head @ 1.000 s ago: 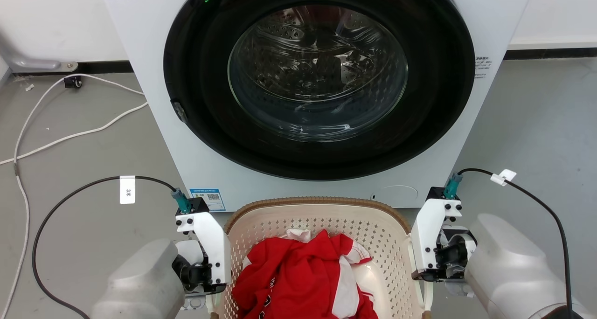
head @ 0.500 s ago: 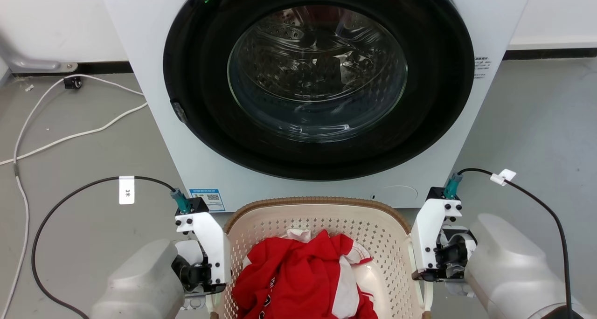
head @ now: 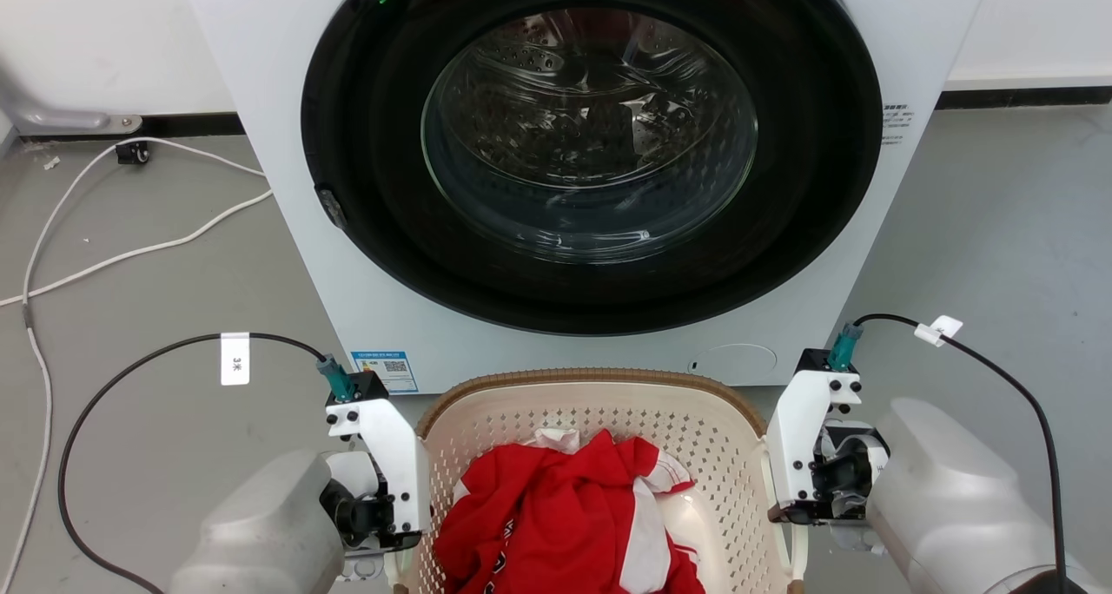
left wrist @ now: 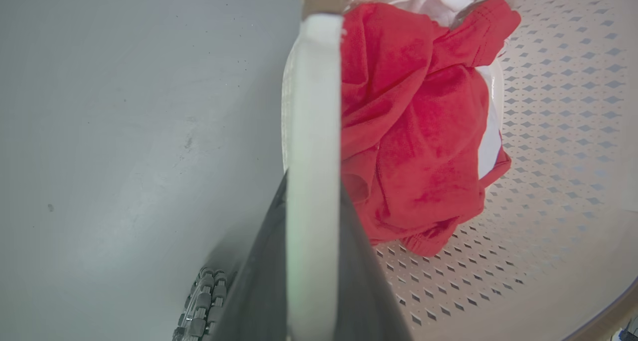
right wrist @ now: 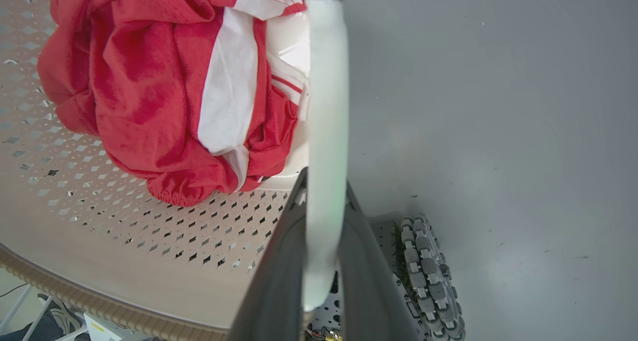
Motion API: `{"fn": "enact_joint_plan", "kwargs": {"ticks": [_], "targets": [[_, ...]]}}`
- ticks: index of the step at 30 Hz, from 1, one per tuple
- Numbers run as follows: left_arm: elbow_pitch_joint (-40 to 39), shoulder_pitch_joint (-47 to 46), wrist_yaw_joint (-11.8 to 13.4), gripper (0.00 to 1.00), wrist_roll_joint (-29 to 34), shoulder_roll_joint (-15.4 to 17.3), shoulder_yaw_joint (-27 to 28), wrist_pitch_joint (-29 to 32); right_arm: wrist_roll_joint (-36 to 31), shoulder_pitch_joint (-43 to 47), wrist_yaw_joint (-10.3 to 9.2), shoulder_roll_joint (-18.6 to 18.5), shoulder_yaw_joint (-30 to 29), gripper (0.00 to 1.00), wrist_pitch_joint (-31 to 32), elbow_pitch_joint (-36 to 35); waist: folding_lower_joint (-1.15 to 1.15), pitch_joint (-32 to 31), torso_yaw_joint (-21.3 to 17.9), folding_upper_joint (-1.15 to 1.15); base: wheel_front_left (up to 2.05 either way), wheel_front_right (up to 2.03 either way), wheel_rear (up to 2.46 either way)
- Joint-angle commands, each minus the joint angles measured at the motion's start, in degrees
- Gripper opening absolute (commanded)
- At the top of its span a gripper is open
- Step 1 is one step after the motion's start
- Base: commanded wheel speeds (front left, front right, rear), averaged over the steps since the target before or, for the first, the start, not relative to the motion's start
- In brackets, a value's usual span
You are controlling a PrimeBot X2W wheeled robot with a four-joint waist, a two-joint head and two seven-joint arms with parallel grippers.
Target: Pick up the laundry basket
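1. At 7 o'clock in the head view, my left gripper point(left wrist: 313, 191) grips the left side handle point(left wrist: 314, 106) of the laundry basket point(head: 695, 438). The left wrist view shows the white strip running up between my two dark fingers, which press on it from either side.
2. At 6 o'clock, the basket stands just in front of the washing machine point(head: 261, 99), whose round glass door fills 12 o'clock. A crumpled red-and-white garment point(head: 556, 507) lies heaped in the basket's middle. I cannot tell whether the base is clear of the grey floor point(head: 130, 446).
3. At 5 o'clock, my right gripper point(right wrist: 325, 191) is clamped the same way on the right side handle point(right wrist: 326, 82), with both fingers closed against the strip. One of my base wheels point(right wrist: 428, 276) shows just beside it in the right wrist view.
4. I judge the load light: thin perforated plastic and one soft garment. The walls will probably flex rather than stay rigid. The handles look smooth and narrow, so they may bow or slide between my fingers.
5. The two side handles, held near their middles, look like the right places to hold. Both arms should rise level and together, or the basket may tilt and twist. The cloth could shift inside, though I expect little effect on balance.
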Motion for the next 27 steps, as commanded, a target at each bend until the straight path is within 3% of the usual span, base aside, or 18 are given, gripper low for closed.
{"fn": "enact_joint_plan", "kwargs": {"ticks": [1, 27], "targets": [[-0.88, 0.29, -0.70, 0.00, -0.55, -1.38, -0.07, -0.35, 0.08, 0.72, 0.78, 1.64, -0.35, 0.00, 0.23, -0.56, 0.00, -0.02, -0.02, 0.00, 0.00, 0.00, 0.00], [-1.29, -0.01, -0.70, 0.00, -1.48, -1.26, -1.00, -1.15, -1.56, -0.47, 0.78, 1.89, -1.85, 0.00, 0.76, -0.55, 0.00, 0.08, 0.11, 0.00, 0.00, 0.00, 0.00]]}}
